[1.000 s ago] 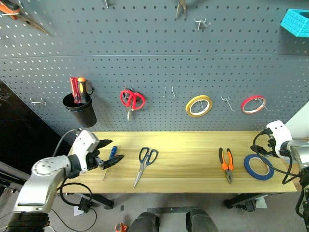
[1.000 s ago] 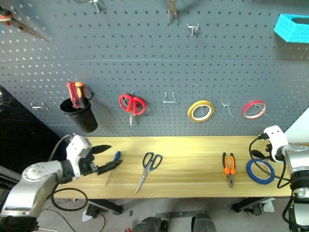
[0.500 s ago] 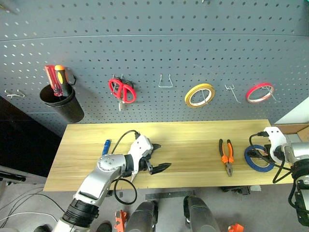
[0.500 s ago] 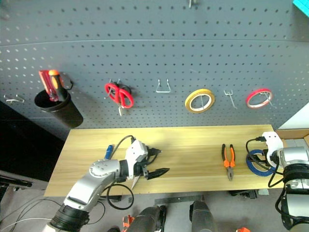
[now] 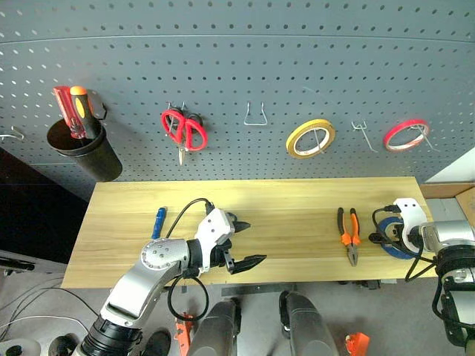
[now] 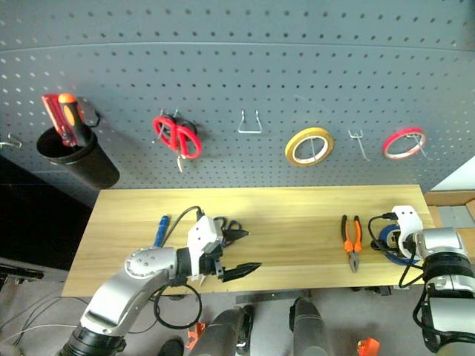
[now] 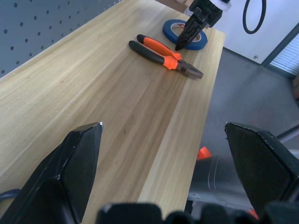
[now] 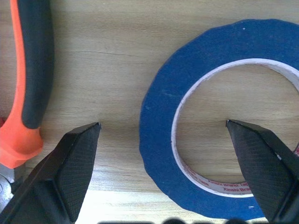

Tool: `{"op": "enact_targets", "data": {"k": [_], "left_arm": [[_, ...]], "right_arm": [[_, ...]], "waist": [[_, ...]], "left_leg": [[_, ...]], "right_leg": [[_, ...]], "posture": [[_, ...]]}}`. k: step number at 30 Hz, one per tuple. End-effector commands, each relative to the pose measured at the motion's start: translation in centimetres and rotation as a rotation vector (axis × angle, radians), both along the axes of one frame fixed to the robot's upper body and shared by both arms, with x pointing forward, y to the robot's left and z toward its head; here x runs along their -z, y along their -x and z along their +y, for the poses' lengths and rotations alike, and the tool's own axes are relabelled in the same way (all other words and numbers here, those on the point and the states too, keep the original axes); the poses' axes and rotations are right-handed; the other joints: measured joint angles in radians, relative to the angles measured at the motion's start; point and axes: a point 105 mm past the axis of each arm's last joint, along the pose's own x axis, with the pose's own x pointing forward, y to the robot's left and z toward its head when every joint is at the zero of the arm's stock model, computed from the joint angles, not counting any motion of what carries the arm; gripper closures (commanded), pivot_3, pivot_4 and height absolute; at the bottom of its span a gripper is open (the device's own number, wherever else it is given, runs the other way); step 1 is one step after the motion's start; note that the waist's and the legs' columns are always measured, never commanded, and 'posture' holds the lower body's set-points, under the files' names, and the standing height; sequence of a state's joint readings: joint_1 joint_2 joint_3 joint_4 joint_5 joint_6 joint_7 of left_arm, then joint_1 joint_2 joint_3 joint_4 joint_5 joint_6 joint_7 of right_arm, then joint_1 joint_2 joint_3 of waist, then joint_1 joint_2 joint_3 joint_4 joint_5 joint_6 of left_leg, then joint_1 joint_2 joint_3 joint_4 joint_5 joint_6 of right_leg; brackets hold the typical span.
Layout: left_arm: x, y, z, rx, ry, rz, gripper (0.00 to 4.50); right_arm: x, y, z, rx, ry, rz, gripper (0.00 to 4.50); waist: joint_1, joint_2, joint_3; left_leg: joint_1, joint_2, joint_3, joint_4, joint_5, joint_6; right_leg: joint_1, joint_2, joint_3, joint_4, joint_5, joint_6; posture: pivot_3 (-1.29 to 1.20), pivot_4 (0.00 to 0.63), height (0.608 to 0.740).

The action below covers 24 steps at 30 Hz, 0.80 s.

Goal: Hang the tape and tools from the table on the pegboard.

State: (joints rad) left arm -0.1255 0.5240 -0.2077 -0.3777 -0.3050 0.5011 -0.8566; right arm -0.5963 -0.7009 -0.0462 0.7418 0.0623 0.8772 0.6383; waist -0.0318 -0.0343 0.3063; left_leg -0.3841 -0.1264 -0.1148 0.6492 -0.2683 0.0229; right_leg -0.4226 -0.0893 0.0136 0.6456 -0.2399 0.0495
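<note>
The blue tape [image 8: 163, 116] lay flat at the worktop's [image 5: 297, 200] right end, directly beneath the right end effector [image 8: 163, 135], whose spread fingers straddled the roll's left wall.

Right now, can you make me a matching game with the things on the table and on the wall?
Things:
1. blue tape
2. pliers
3. red scissors
4. yellow tape

Places:
A. hanging on the pegboard, left of the bare hook
B. flat on the table, under the right gripper
C. hanging on the pegboard, right of the bare hook
D. on the table, beside the blue tape

Pairs: 1-B, 2-D, 3-A, 4-C
</note>
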Motion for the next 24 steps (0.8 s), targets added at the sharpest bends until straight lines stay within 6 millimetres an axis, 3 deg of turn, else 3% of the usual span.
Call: {"op": "enact_targets", "data": {"k": [1,11,14,17,21,24], "left_arm": [[-1.2,0.2,-0.2,0.013,0.018,-0.037,0.0],[-2.3,-0.8,0.6,0.011,0.009,-0.071,0.0],[-3.1,-1.5,0.6,0.015,0.015,-0.104,0.0],[-4.0,-2.5,0.3,0.017,0.042,-0.135,0.0],[-5.7,-3.4,0.0,0.03,0.108,-0.206,0.0],[-5.8,-3.7,-0.1,0.036,0.133,-0.246,0.0]], "right_arm": [[-0.6,-0.4,0.8,0.021,-0.07,-0.034,0.59],[-1.0,-0.8,0.2,0.054,-0.029,-0.067,4.02],[-2.9,-0.8,0.0,0.043,-0.029,-0.131,4.13],[-5.8,0.3,1.0,-0.03,-0.077,-0.228,4.13],[-12.0,3.8,4.8,-0.247,-0.164,-0.501,4.13],[-15.2,6.9,7.3,-0.369,-0.217,-0.686,4.13]], "waist": [[0.0,-0.001,0.001],[0.002,0.0,0.001],[0.002,0.001,0.001],[0.001,0.004,-0.001],[0.0,0.007,-0.003],[-0.006,0.009,-0.005]], "left_leg": [[0.0,0.0,0.0,0.0,0.0,0.0],[0.0,0.0,0.0,-0.001,0.0,0.0],[0.0,0.0,0.0,-0.001,0.0,-0.001],[-0.002,0.0,0.0,0.0,0.0,-0.001],[-0.011,0.0,-0.003,0.004,0.0,-0.002],[-0.019,0.0,-0.004,0.012,-0.001,-0.003]], "right_leg": [[0.0,0.0,0.0,0.0,0.0,0.0],[0.0,0.0,0.0,-0.001,0.0,0.0],[-0.001,0.0,0.0,0.0,0.0,0.0],[-0.002,0.0,-0.001,0.0,0.0,0.0],[-0.008,0.0,-0.004,0.0,0.001,0.002],[-0.015,0.001,-0.006,0.002,0.002,0.004]], "posture": [[-0.02,0.369,0.74],[-0.04,0.335,0.74],[-0.07,0.312,0.74],[-0.13,0.289,0.74],[-0.2,0.266,0.74],[-0.27,0.253,0.74]]}}
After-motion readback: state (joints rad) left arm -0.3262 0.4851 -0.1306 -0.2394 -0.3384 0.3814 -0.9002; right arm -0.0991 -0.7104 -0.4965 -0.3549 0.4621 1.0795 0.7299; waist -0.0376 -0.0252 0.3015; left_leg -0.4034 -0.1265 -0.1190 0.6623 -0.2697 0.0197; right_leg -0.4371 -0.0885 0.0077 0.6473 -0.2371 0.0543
